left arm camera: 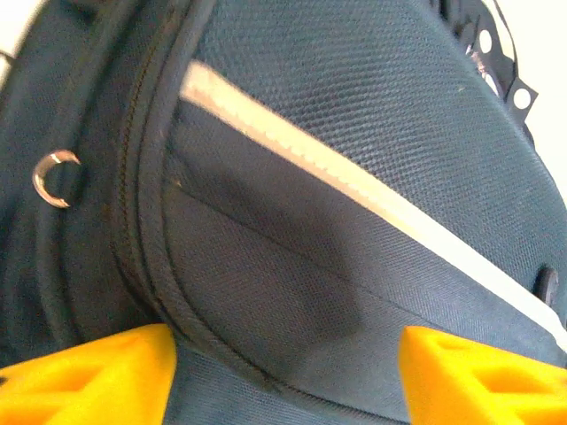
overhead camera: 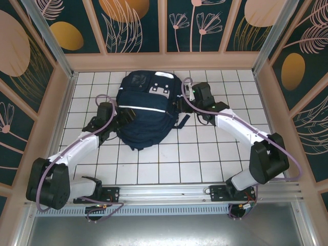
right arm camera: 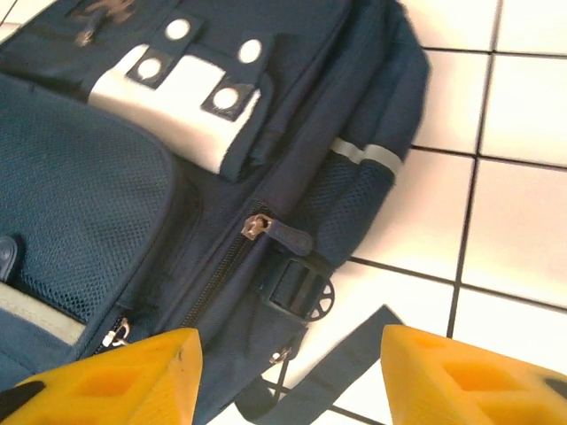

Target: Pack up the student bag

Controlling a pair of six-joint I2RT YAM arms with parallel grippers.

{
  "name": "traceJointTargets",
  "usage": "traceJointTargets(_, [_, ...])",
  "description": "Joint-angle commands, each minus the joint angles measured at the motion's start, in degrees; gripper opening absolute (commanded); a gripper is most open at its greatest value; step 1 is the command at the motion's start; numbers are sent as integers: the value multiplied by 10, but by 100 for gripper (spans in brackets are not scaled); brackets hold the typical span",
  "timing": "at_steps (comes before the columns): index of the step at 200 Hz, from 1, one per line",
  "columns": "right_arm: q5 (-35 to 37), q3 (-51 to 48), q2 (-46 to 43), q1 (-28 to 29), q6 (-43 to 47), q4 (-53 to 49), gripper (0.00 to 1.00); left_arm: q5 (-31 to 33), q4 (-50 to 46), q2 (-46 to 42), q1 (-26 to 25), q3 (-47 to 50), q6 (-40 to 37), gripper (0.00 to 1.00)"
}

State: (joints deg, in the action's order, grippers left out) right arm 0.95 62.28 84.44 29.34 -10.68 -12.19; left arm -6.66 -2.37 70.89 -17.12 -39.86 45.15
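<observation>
**A:** Top external view first: the student bag lies flat on the white-tiled desk, a little left of middle, its top end toward the far wall.

**B:** And the pincers?

**A:** The left pincer sits against the bag's left flank. The right pincer is just beside its right flank, nearer the top.

**B:** Clamped on it?

**A:** Neither. From the left wrist, the yellow fingers stand apart, with navy fabric and a white stripe bulging between them. From the right wrist they stand apart too, above a zip pull, a buckle and a loose strap.
</observation>
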Motion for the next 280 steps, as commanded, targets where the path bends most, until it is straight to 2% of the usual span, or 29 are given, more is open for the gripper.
traceJointTargets(1, [109, -14, -55, -12, -43, 30, 69, 86, -61, -41, 4, -39, -26, 78])
traceJointTargets(18, [189, -35, -83, -28, -47, 52, 91, 189, -93, -66, 4, -57, -41, 86])
traceJointTargets(29, [233, -52, -98, -41, -41, 73, 99, 257, -98, -82, 4, -59, -48, 91])
traceJointTargets(51, [291, -79, -116, -82, -42, 105, 99, 400, -66, -118, 4, -32, -68, 98])
traceJointTargets(69, [330, -134, -135, -113, -33, 174, 99, 496, 20, -148, 7, 23, -98, 99])
traceJointTargets(91, [328, -217, -158, -150, -6, 286, 99, 565, 119, -163, 17, 79, -137, 98])
traceJointTargets(107, [320, -266, -162, -163, 17, 351, 99, 588, 183, -152, 26, 110, -180, 99])
traceJointTargets(125, [325, -290, -150, -176, 30, 374, 99, 579, 224, -140, 50, 138, -193, 98])
traceJointTargets(144, [361, -340, -141, -181, 73, 449, 99, 549, 267, -129, 75, 169, -200, 99])
traceJointTargets(186, [319, -422, -136, -215, 86, 547, 99, 489, 333, -79, 103, 193, -254, 99])
traceJointTargets(204, [306, -449, -127, -227, 96, 599, 99, 450, 418, -61, 108, 221, -305, 99])
traceJointTargets(240, [194, -490, -101, -266, 94, 702, 99, 368, 633, 4, 111, 280, -390, 98])
traceJointTargets(265, [114, -504, -73, -291, 90, 756, 99, 307, 700, 64, 116, 281, -399, 98])
traceJointTargets(280, [70, -507, -67, -300, 86, 774, 99, 285, 693, 75, 117, 270, -410, 99])
